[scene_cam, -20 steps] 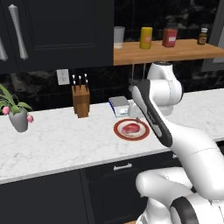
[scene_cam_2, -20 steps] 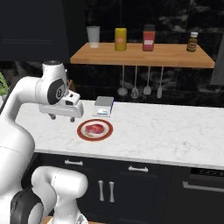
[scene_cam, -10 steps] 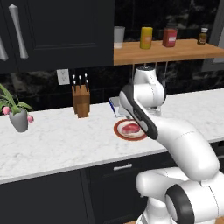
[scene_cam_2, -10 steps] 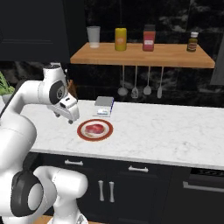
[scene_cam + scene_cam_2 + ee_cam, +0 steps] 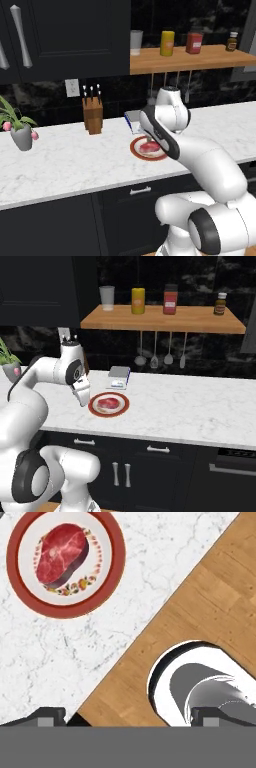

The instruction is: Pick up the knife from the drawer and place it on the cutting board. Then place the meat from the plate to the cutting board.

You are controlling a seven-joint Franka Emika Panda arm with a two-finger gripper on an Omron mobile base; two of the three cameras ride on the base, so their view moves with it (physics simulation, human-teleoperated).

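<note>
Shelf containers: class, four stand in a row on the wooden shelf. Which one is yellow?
The yellow container, second from the left between the pale cup and the red jar; the small dark bottle stands at the far right.

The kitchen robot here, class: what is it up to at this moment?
The white arm is swung low over the marble counter beside the plate, and its gripper is open with nothing in it. The meat lies on the plate, untouched. The drawers under the counter are shut and no knife has been taken out, so the job has hardly begun. A knife block and a potted plant stand further along.
</note>
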